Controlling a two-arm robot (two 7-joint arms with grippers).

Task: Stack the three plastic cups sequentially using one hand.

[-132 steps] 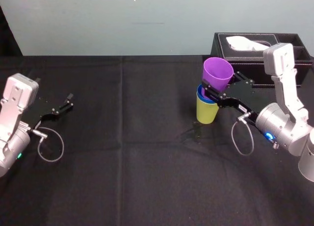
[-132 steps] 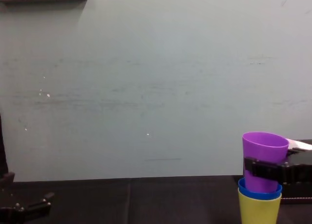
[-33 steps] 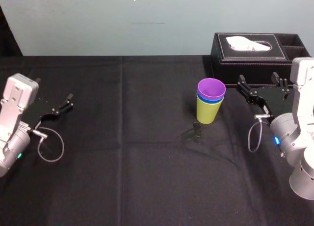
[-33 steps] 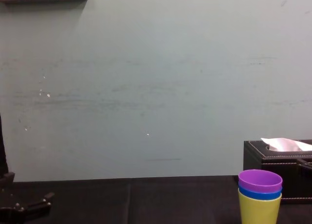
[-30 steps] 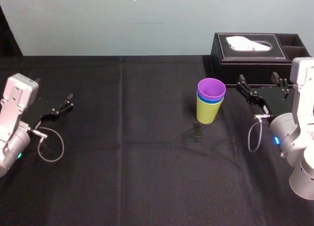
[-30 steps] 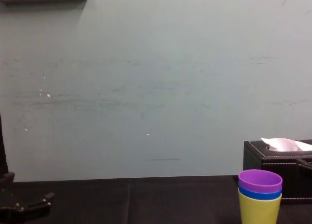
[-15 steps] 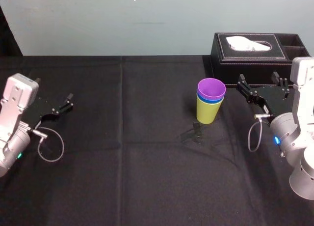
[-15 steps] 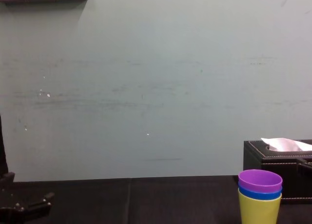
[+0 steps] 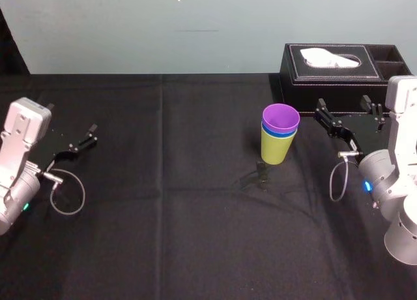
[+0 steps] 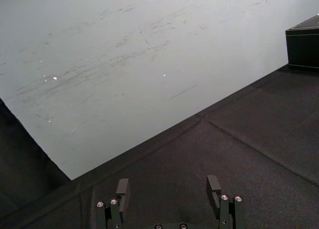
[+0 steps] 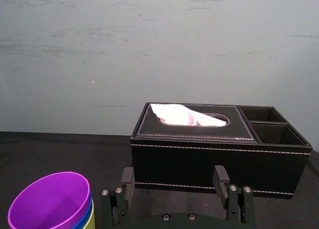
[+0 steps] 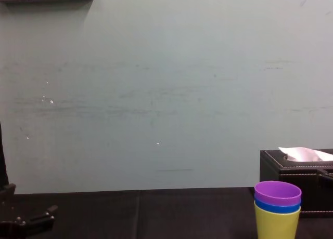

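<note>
Your right hand [image 9: 341, 105] is hanging empty, jaws apart, just right of the finished stack.
Toward the table's [image 9: 195, 235] far right corner, the purple cup [image 9: 281, 117] is sitting in the blue cup [image 9: 279, 134], which is sitting in the yellow-green cup [image 9: 274, 150], near the tissue box [image 9: 339, 75]. Your left hand [image 9: 81, 142] is idling by the left edge, jaws apart.

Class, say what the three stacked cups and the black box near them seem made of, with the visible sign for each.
The purple cup, blue cup and yellow-green cup: likely plastic, smooth; even solid colour, thin rims. The black box: leather or an imitation, matte; pale stitching along its edges.
</note>
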